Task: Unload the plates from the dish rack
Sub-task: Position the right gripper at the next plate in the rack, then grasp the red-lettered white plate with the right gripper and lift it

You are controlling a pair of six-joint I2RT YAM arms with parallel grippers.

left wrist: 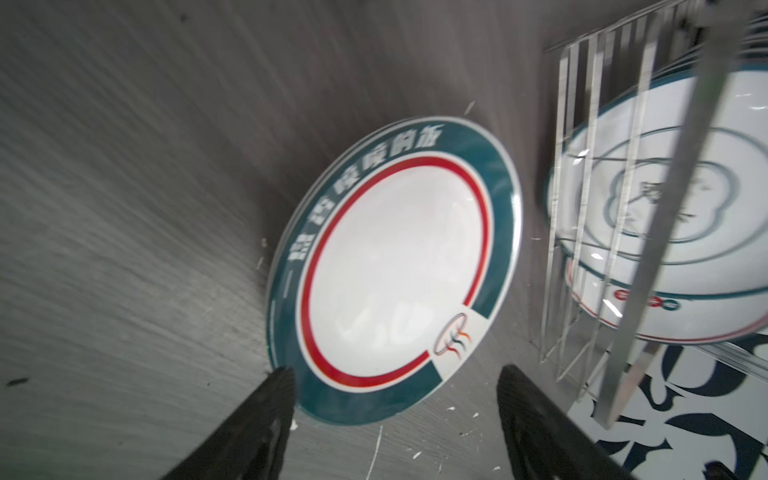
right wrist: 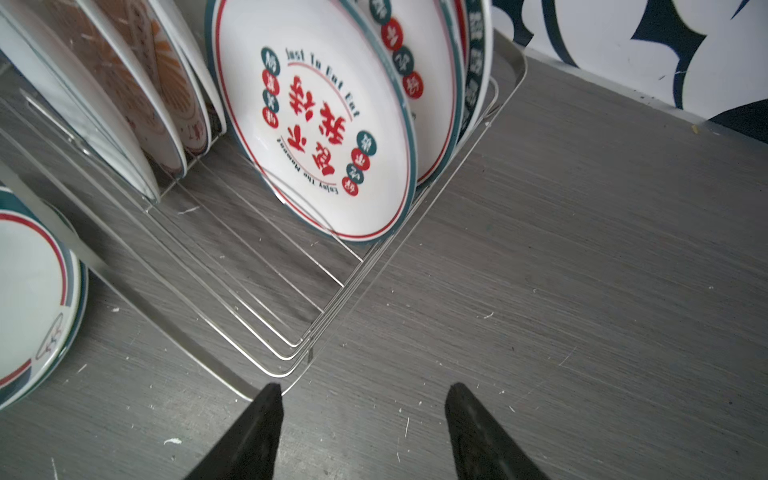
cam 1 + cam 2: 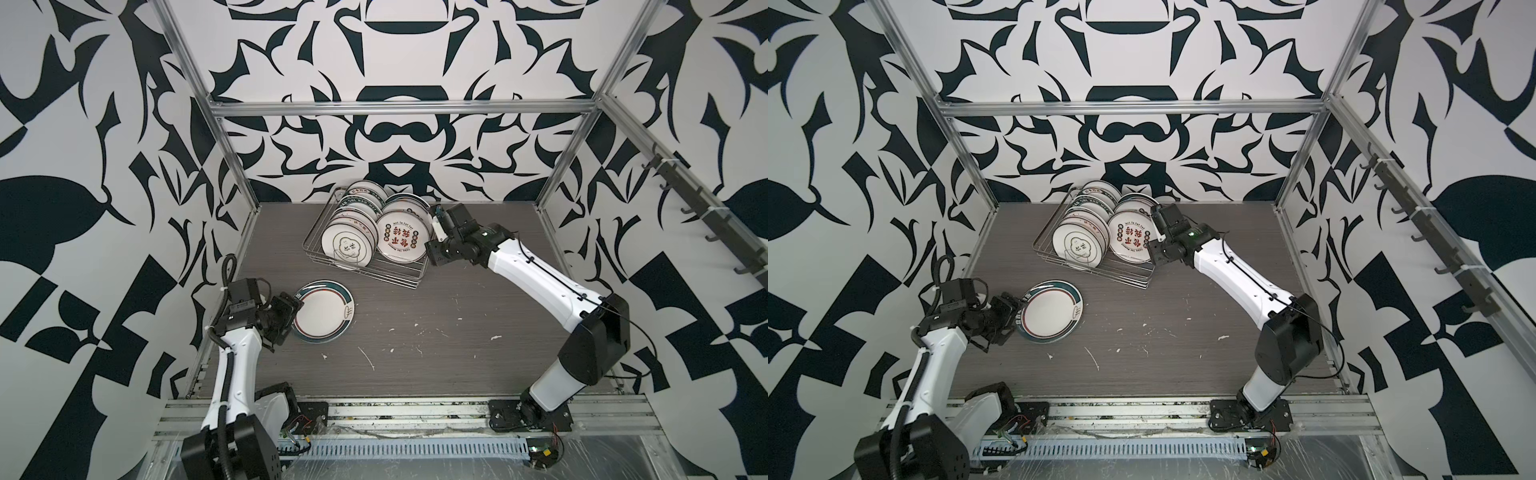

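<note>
Left wrist view: the left gripper (image 1: 395, 370) has its two black, tapered fingers (image 1: 266, 415) spread wide and nothing clamped between them. Directly ahead of the tips a round glossy white plate with a broad teal rim band and a thin red ring (image 1: 390, 266) lies face up on the grey wood-grain tabletop (image 1: 124, 208). Its near edge shows between the fingers but lies well below the tips. Beyond that plate, farther from this gripper, stands the silver wire dish rack (image 1: 582, 208), its thin straight rods crossing in front of a smaller white plate with a lobed teal outline (image 1: 673, 195). In both top views the teal-rimmed plate (image 3: 322, 311) (image 3: 1052, 311) is out of the rack (image 3: 399, 274) (image 3: 1129, 276), just beside the left gripper (image 3: 286, 316) and well apart from the right gripper (image 3: 436, 220). Right wrist view: the right gripper (image 2: 363, 386) is also parted and empty, with one dark fingertip just over the rack's rounded wire corner (image 2: 291, 365). Ahead of it a large white plate printed with red characters and teal dots (image 2: 320, 124) stands on edge, leaning between the prongs. More rimmed plates are packed behind it, and white plates with orange sunburst prints (image 2: 137, 83) stand in the neighbouring row.
</note>
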